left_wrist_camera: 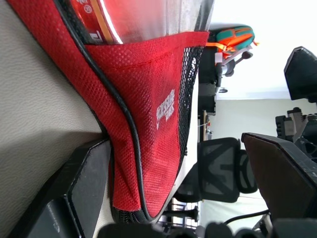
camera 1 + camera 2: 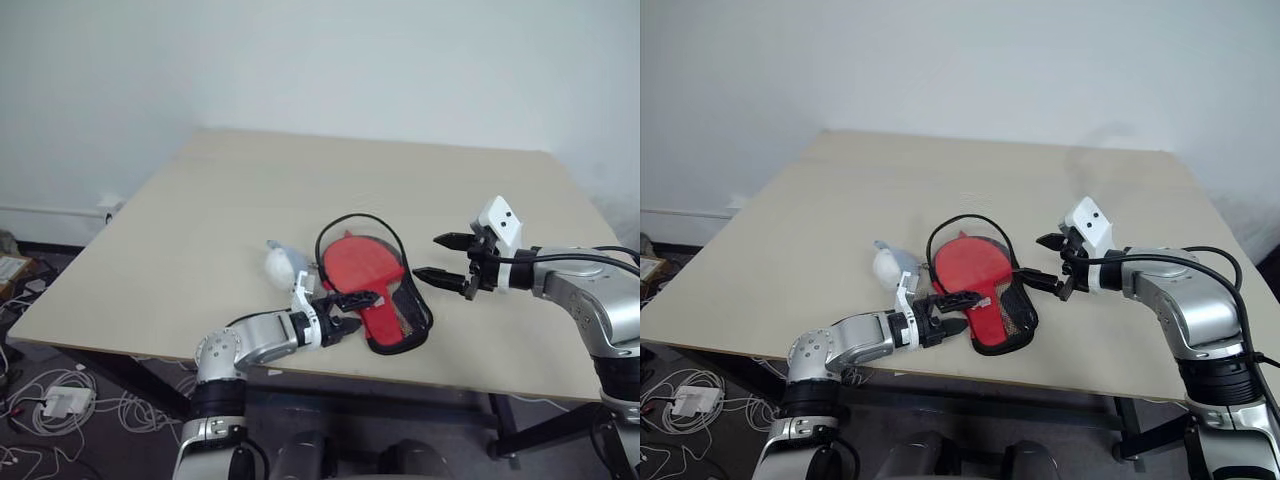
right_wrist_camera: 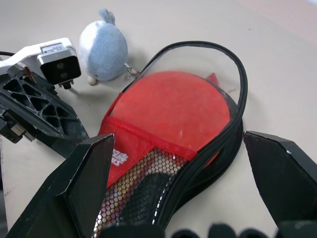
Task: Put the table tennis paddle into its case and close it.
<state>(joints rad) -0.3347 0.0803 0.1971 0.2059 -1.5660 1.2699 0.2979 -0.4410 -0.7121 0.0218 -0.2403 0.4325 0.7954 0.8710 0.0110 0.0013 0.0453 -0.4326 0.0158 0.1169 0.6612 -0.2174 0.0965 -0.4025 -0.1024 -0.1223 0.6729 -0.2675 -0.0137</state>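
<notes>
We are finding the round red rubber-faced table tennis paddle [image 3: 176, 106] lying inside the soft red fabric case [image 2: 382, 322] on the pale desk [image 2: 300, 190]. Both the left gripper [image 2: 342, 313] and right gripper [image 2: 440, 258] are standing apart, empty. The limp case probably wants pinching at its black zipper rim [image 3: 237, 64].

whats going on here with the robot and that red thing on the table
The robot is packing a table tennis paddle into its red case on the table. The paddle already lies inside; the zipper rim stands open. The left gripper sits open at the case's narrow end, the right gripper open beside it, holding nothing.
</notes>
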